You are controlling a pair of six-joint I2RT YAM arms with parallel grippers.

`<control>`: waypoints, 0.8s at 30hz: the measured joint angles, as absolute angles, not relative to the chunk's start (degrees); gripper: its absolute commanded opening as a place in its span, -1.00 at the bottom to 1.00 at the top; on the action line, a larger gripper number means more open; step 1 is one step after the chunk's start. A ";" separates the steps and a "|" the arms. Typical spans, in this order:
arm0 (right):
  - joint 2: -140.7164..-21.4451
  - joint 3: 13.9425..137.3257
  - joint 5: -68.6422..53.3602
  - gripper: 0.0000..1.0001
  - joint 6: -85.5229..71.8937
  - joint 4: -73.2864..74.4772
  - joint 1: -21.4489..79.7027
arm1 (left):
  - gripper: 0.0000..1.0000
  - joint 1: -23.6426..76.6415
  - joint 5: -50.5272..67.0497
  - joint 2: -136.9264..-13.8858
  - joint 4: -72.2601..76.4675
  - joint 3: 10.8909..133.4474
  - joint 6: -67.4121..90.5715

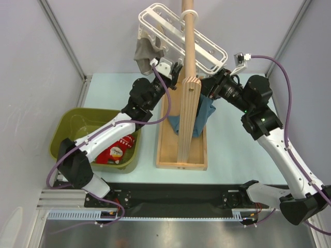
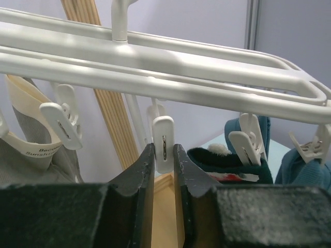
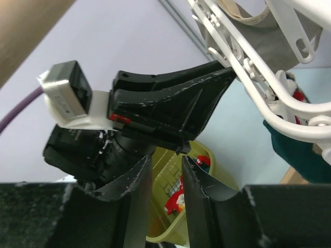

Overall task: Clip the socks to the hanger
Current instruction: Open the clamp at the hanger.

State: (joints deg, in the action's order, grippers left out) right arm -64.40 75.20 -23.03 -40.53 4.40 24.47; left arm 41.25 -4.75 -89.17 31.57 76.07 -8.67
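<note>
The white slatted hanger point(image 1: 181, 39) hangs from the wooden pole. My left gripper point(image 1: 175, 70) is raised under it. In the left wrist view its fingertips point(image 2: 164, 150) are closed on one white clip peg point(image 2: 164, 140), touching it on both sides. A dark teal sock with red and white trim point(image 2: 227, 161) hangs just right of that peg; it also shows in the right wrist view point(image 3: 297, 147). My right gripper point(image 1: 208, 85) is under the hanger's right side, its fingers point(image 3: 166, 160) slightly apart and empty. Red patterned socks point(image 1: 116, 152) lie in the green bin.
The olive-green bin point(image 1: 77, 121) stands at the left. The wooden pole stand point(image 1: 182, 139) has its base tray in the middle. A grey-beige sock point(image 1: 146, 51) hangs at the hanger's left end. A blue garment point(image 1: 204, 116) hangs beside the pole.
</note>
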 measured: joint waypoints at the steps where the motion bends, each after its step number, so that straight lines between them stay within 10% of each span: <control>1: -64.86 75.22 -23.05 -0.28 -40.86 3.99 24.88 | -1.00 41.25 -4.69 -88.42 30.48 76.07 -8.47; 24: -76.51 80.71 -12.84 -0.25 -40.64 -3.29 29.15 | -1.00 41.23 0.16 -81.43 20.64 75.46 -6.50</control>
State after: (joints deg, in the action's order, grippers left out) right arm -76.51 80.71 -12.84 -40.64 -3.29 29.15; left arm 41.23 0.16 -81.43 20.64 75.46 -6.50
